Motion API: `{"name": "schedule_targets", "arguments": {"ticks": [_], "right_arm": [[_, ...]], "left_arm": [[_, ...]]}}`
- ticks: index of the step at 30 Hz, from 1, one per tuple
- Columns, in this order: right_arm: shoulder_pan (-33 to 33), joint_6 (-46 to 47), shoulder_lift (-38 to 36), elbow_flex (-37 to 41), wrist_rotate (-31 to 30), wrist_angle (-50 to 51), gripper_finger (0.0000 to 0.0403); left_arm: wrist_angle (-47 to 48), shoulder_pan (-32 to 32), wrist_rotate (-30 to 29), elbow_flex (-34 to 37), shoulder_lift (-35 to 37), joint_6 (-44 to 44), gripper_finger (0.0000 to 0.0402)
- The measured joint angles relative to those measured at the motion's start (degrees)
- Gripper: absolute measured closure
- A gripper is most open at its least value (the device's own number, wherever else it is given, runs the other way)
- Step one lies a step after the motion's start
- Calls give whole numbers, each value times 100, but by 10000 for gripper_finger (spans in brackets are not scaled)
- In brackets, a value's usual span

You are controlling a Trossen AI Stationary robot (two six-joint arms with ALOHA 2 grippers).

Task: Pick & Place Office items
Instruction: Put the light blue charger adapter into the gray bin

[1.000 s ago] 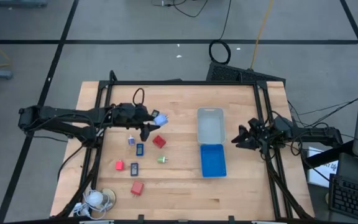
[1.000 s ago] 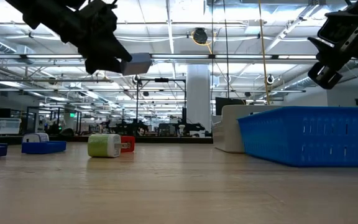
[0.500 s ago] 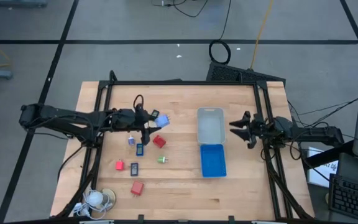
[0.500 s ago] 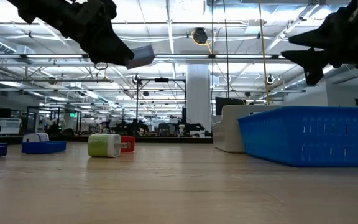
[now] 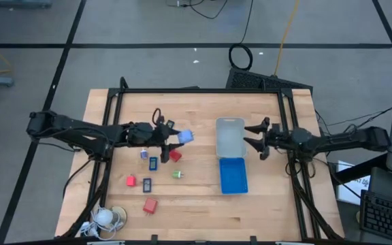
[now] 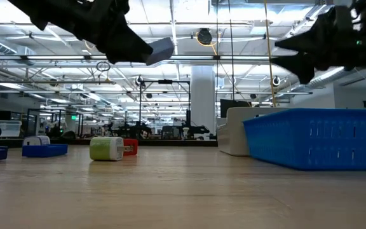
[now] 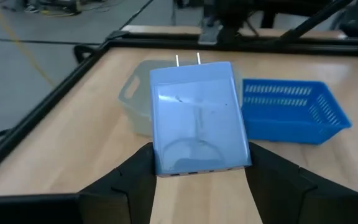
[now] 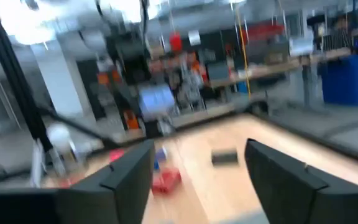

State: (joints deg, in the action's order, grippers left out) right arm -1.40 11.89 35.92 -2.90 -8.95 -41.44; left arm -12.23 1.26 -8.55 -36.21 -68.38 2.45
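Observation:
My left gripper is shut on a light-blue cube with two metal prongs, held in the air left of the clear tray; the low view shows the cube high above the table. My right gripper is open and empty at the clear tray's right side, well above the table. On the wood lie red blocks, dark blue-and-black pieces and a green bit. My left gripper pinches the cube's two opposite sides between its two fingers, at the end away from the prongs. The fingers come level from the table's left. The cube is lifted clear, its prongs pointing away from the gripper toward the trays.
A blue mesh tray lies just nearer than the clear tray. A white coiled-cord thing sits at the near left corner. A black frame runs along the table's left, far and right sides. Bare wood lies near the front edge.
My left gripper has carried the light-blue cube toward the table's right edge, nearer the clear tray, still clear of the table. My right gripper has moved toward the table's left, up to the clear tray's right side, and has turned more level.

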Motion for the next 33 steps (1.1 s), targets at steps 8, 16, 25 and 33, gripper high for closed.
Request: {"name": "schedule_targets", "arguments": {"ticks": [8, 16, 25, 33], "right_arm": [[250, -736, 2153, -1180, 19, 64, 104], [189, -927, 3861, -2584, 634, 120, 108], [36, -1053, 5153, -3844, 1561, 94, 93], [-198, -677, 5570, -4284, 2319, -161, 92]], "left_arm": [[-410, 0, 464, 0, -364, 432, 176], [-448, 13, 731, 0, -437, 521, 191], [-414, 122, 759, 0, -441, 472, 170], [-452, 285, 762, 0, -439, 255, 191]]}}
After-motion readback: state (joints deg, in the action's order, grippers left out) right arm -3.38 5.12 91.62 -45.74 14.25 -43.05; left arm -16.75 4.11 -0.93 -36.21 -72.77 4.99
